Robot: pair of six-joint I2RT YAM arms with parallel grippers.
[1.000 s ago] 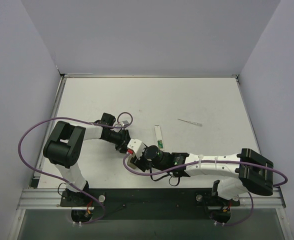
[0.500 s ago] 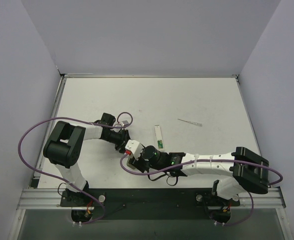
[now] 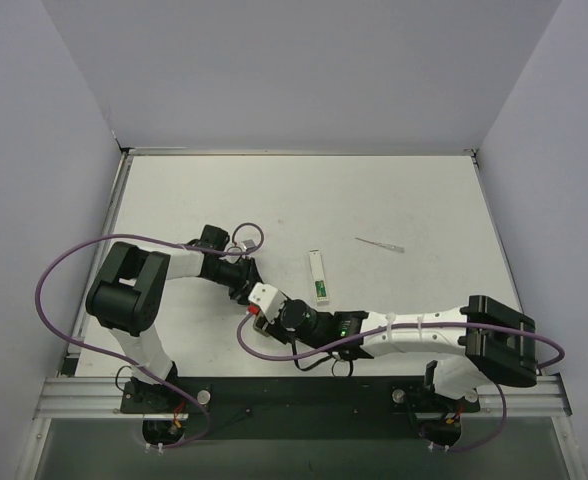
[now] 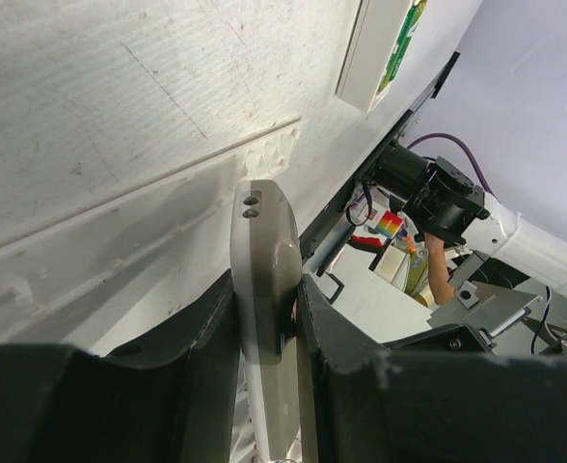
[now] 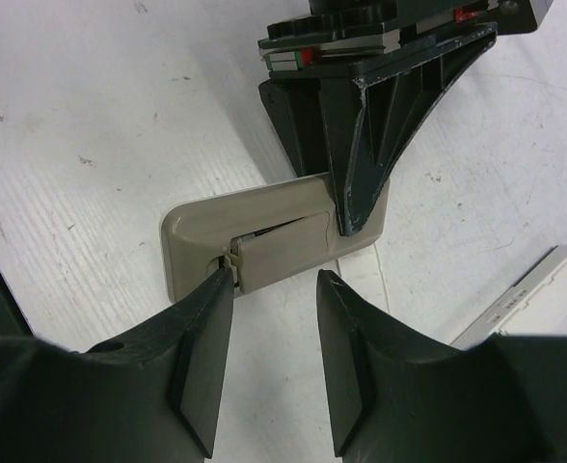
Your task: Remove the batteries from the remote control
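Observation:
The tan-grey remote control [image 5: 264, 227] lies on edge on the white table, its battery cover in place with a thin gap along it. The batteries are hidden. My left gripper [image 4: 264, 289] is shut on the remote's one end [image 4: 262, 231]; its dark fingers [image 5: 370, 125] show in the right wrist view. My right gripper [image 5: 276, 280] is open at the cover, and its left fingertip [image 5: 216, 289] touches the cover's latch end. In the top view the two grippers, left [image 3: 246, 285] and right [image 3: 262, 312], meet and hide the remote.
A narrow white strip [image 3: 319, 275] with a green patch at its near end lies just right of the grippers; it also shows in the left wrist view [image 4: 385, 48]. A thin wire-like piece [image 3: 379, 244] lies farther back.
My right arm has moved only slightly, its gripper still at the remote. The left arm and the remote have stayed put.

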